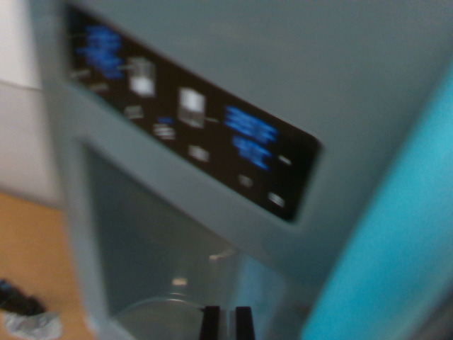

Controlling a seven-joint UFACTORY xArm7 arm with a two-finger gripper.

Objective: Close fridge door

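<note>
Fridge door (297, 64) fills the blurred view—gripper (227, 322) just below, fingers slightly apart.

Control panel (191, 131) above dispenser recess (170, 248)

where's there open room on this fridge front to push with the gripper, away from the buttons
The plain door face above the dark control panel is bare across to the bright blue edge on the wrist view's right. The dispenser recess below the panel is hollow. The panel is crowded with lit icons. The gripper sits at the bottom edge; the picture is blurred.
</note>
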